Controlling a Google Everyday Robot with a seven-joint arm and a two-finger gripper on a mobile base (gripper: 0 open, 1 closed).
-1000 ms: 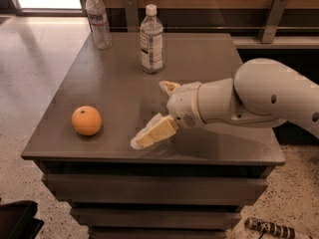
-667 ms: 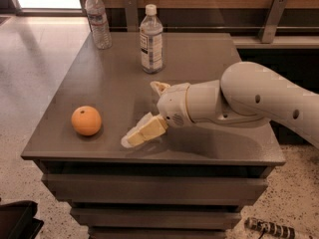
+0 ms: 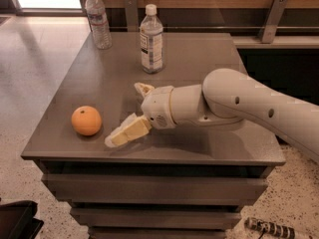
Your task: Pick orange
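The orange (image 3: 86, 120) sits on the grey table (image 3: 199, 59) near its front left corner, with a small dark stem dot on top. My gripper (image 3: 130, 111) reaches in from the right on a white arm (image 3: 234, 101), low over the table, just right of the orange. It is open and empty. One cream finger (image 3: 124, 132) points at the front edge close to the orange, and the other finger (image 3: 143, 88) sits farther back. A small gap separates the nearer finger from the orange.
Two clear water bottles stand at the back of the table: one (image 3: 151, 40) mid-back, one (image 3: 98, 20) at the back left corner. A wooden wall with metal brackets runs behind. The table's front edge lies close below the orange.
The arm has moved left across the table, bringing the open gripper closer to the orange. The orange and bottles have not moved.
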